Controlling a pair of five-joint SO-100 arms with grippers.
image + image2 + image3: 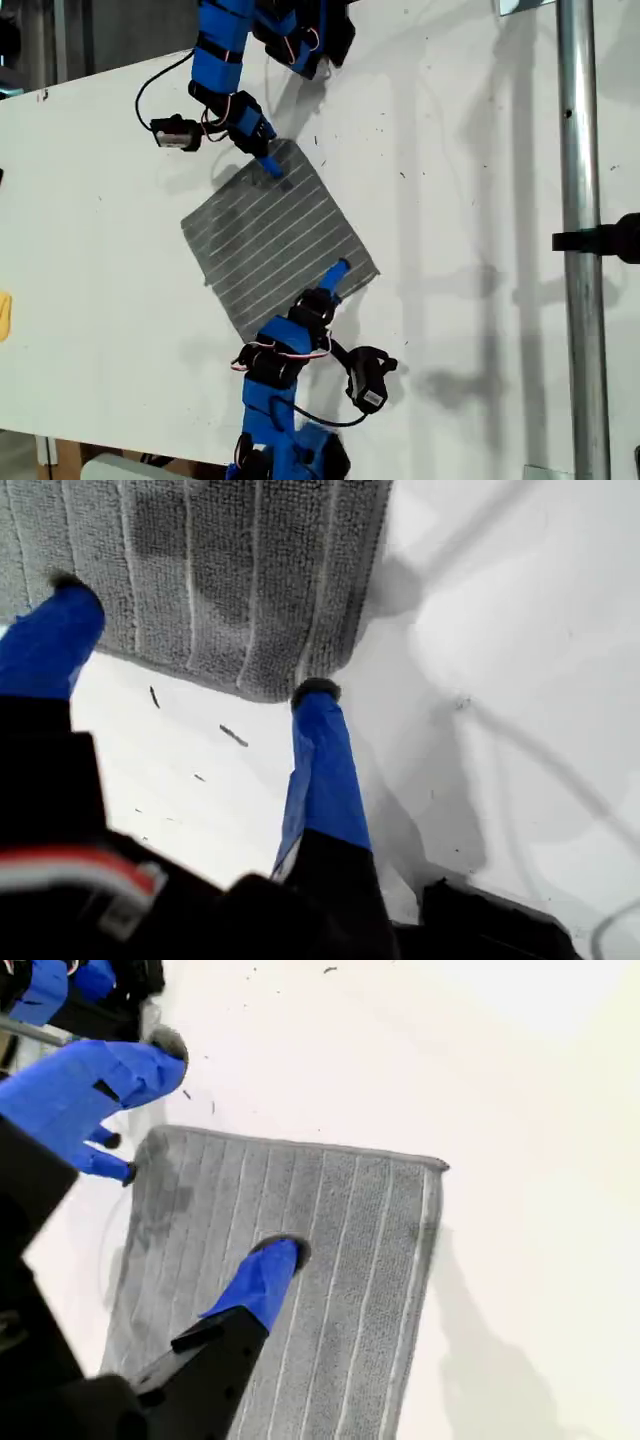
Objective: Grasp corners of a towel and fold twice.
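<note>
Item: grey square soft-fabric towel with thin parallel white stripes [275,235]; lies flat and unfolded on the white worktop [470,150], near the middle of the exterior view, turned like a diamond; its corners point roughly to 12, 3, 6 and 9 o'clock in that view.

12 o'clock corner [289,143]: my first gripper [268,160], blue-taped, stands over it; fingers [322,770] spread, one tip on the cloth, the other at the towel's edge just beside the worktop; the corner [265,685] lies between them, not pinched.

3 o'clock corner [377,272]: my second gripper [335,272] reaches in from 6 o'clock of the exterior view; one blue finger [265,1280] rests tip-down on the striped surface, inward of the edge; the other finger is not shown, so I cannot tell whether the pair is spread or pressed together; the second wrist view also shows the first gripper at the far corner.

Surroundings: small yellow object [4,316], cut off at 9 o'clock of the exterior view, well apart from the towel; upright grey metal pole [577,200] at 3 o'clock, with a black clamp [605,240] on it.
</note>
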